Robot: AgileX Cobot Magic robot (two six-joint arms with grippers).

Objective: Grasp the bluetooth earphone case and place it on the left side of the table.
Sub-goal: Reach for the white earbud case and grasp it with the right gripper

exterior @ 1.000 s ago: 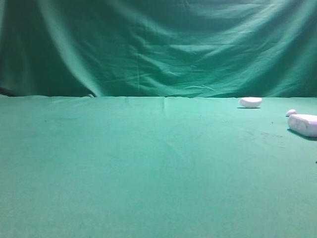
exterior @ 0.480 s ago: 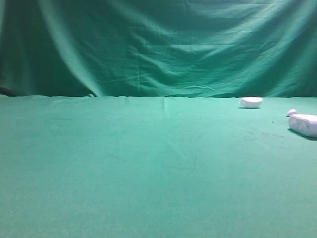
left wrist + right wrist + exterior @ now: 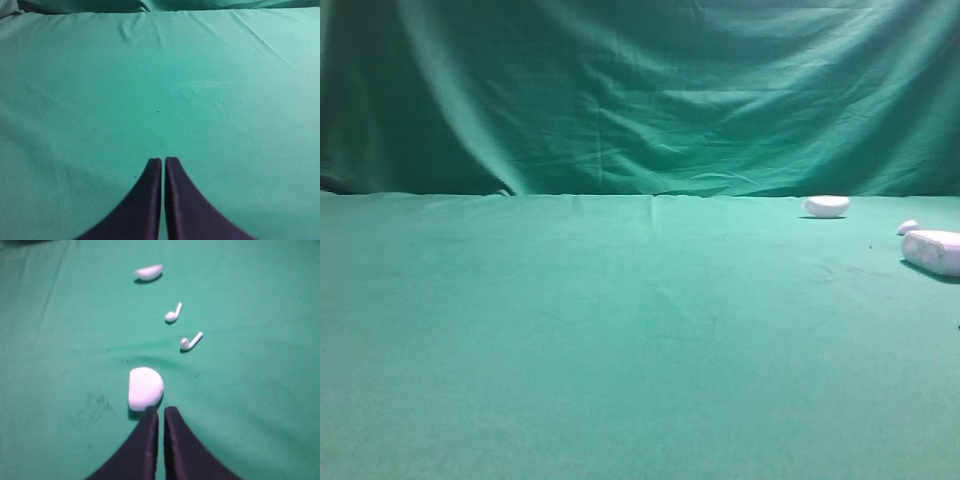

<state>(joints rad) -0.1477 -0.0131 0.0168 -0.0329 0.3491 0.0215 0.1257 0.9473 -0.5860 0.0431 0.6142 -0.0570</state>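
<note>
Right end effector (image 3: 161,412) clenched, dark tapered tips beside smooth rounded white bluetooth earphone case (image 3: 145,387)

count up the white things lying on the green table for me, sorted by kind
Earphone case: 1
Loose earbuds, nearer and farther: 2
Half-dome white piece: 1
Total: 4

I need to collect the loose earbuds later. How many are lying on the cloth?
2, both seen by the right wrist camera: one earbud beyond the case, the other earbud nearer and slightly right. More may lie outside the views.
</note>
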